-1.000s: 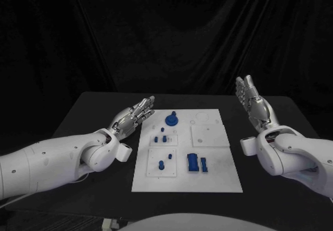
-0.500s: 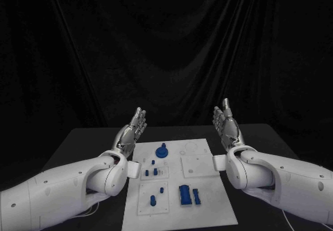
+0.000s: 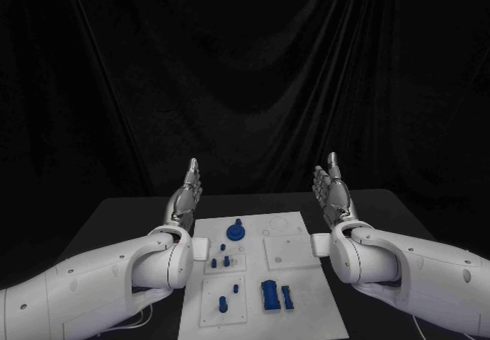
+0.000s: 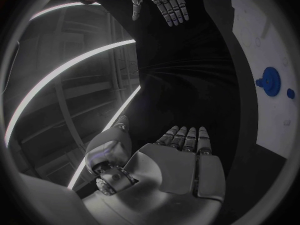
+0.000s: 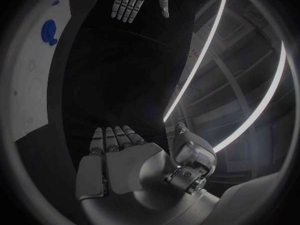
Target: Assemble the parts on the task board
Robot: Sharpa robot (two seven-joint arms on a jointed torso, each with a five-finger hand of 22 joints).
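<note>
Both hands raised over the counter, holding nothing.
Left hand (image 3: 186, 195) and right hand (image 3: 333, 193), fingers straight and wide, flank the task board (image 3: 291, 251); blue parts (image 3: 274, 295) lie untouched, black curtain (image 3: 245, 85) behind.

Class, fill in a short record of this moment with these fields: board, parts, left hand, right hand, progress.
board: white task board lying flat on the black table
parts: blue parts on the board, a round one toward its far end
left hand: left hand raised beside the board, fingers straight, holding nothing
right hand: right hand raised on the other side, fingers straight, holding nothing
progress: neither hand touches a part
</note>
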